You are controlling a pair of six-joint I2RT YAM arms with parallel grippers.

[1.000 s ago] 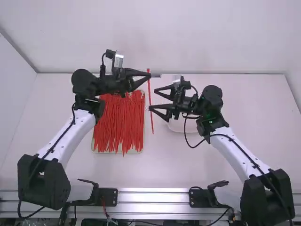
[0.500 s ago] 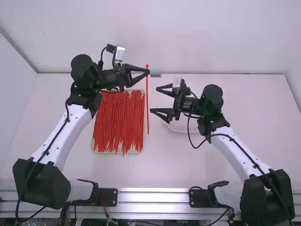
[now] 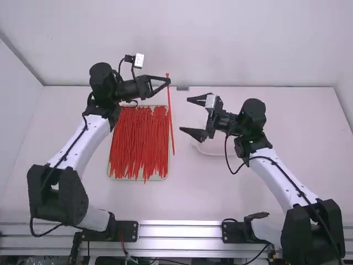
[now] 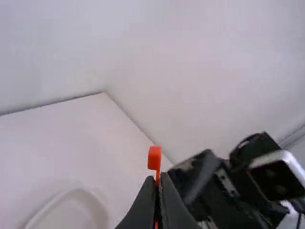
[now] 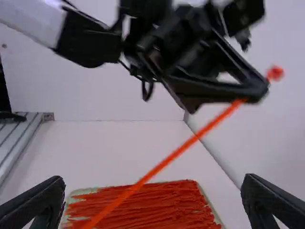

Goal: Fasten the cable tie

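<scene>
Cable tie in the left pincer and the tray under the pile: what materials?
Cable tie: likely a semi-stiff plastic such as nylon. It is uniform red and thin, and runs straight though the left pincer holds it only near one end. Tray: pale tan rim with a matte look. It could be wood, board or plastic; I cannot tell which.

Left gripper: held high, fingers pinched together
Right gripper: hung opposite it, fingers spread wide

The white table bears a tan tray of red cable ties and a white dish.
</scene>
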